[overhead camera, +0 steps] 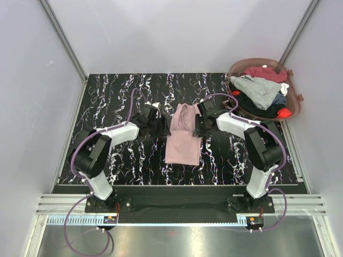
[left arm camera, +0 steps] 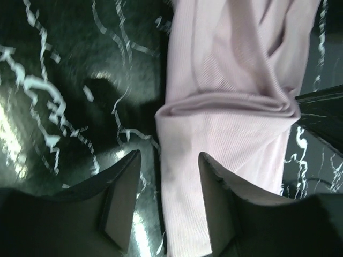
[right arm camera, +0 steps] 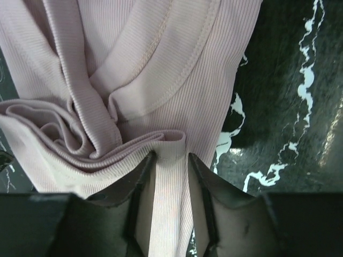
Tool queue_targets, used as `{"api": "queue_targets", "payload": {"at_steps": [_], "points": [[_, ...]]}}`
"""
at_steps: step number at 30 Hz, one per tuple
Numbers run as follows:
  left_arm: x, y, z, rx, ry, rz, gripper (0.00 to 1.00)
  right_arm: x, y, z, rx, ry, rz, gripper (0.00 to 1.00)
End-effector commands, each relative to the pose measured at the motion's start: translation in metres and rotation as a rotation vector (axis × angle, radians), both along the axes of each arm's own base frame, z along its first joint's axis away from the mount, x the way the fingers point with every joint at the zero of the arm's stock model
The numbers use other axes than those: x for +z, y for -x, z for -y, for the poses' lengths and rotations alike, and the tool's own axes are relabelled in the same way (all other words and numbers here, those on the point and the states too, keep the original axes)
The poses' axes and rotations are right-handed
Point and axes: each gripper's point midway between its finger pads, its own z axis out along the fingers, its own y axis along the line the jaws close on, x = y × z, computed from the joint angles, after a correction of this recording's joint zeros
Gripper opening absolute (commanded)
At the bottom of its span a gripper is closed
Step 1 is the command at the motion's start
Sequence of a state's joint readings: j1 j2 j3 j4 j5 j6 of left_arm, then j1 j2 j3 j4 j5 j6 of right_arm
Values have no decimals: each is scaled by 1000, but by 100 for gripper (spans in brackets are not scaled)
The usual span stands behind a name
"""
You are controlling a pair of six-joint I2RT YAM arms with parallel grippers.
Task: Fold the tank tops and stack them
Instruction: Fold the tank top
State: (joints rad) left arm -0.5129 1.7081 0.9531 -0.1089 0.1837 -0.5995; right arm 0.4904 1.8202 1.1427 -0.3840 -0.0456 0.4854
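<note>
the two arms rose from the 6 o'clock edge of the worktop [overhead camera: 118, 91] and bent in toward its centre. the pink top [overhead camera: 181, 144] lay there, running from 6 to 12 o'clock. its near half was flat on the worktop. its far half, with the straps, was gathered narrower, and a crease ran across the middle.

the left pincer [overhead camera: 162, 127] sat at the top's 9 o'clock side, level with the crease. its jaws stood wide: one finger [left arm camera: 120, 203] over bare worktop, the other [left arm camera: 220, 206] over cloth, with the top's side edge running loose between them.

the right pincer [overhead camera: 200, 126] sat opposite, at the 3 o'clock side. its jaws were narrow, with a strip of ribbed cloth filling the gap and the bunched fold lying against the fingertips [right arm camera: 144, 166]. i could not tell whether they pinched it.

well apart, at the worktop's 2 o'clock corner, stood a basket [overhead camera: 292, 88]. in it lay a heap: a grey top [overhead camera: 258, 88] uppermost, a maroon top [overhead camera: 266, 72] at its 12 o'clock, a black top [overhead camera: 261, 110] at its 6 o'clock and a red top [overhead camera: 285, 113] by the 5 o'clock rim.
</note>
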Motion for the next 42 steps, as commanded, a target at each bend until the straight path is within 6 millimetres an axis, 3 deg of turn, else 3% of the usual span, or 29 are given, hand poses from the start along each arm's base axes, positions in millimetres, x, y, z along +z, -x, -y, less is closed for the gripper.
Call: {"api": "queue_targets", "payload": {"at_steps": [1,6,11,15,16,22,23,26,28,39,42], "points": [[22,-25,15,-29,53,85,48,9,-18,-6,11,-15,50,34],[22,-30,16,-31,51,92,31,12,-20,-9,19,-32,55,19],[20,-33,21,-45,58,90,22,18,-19,-11,33,-43,68,0],[21,-35,24,-58,63,93,8,27,-18,-8,32,-45,89,0],[22,-36,24,-59,62,99,0,29,-17,-8,31,-45,93,0],[39,-33,15,-47,50,156,0,51,-10,0,20,-51,143,0],[37,-30,11,-35,32,143,5,53,-9,1,17,-53,149,0],[38,-29,3,3,10,136,45,54,-6,3,16,-52,149,0],[35,-28,2,10,7,130,50,51,-5,3,17,-48,139,0],[5,-34,8,23,-18,31,48,50,-6,2,17,-50,138,0],[3,-35,12,9,-1,28,34,51,-6,2,18,-50,140,0]]}}
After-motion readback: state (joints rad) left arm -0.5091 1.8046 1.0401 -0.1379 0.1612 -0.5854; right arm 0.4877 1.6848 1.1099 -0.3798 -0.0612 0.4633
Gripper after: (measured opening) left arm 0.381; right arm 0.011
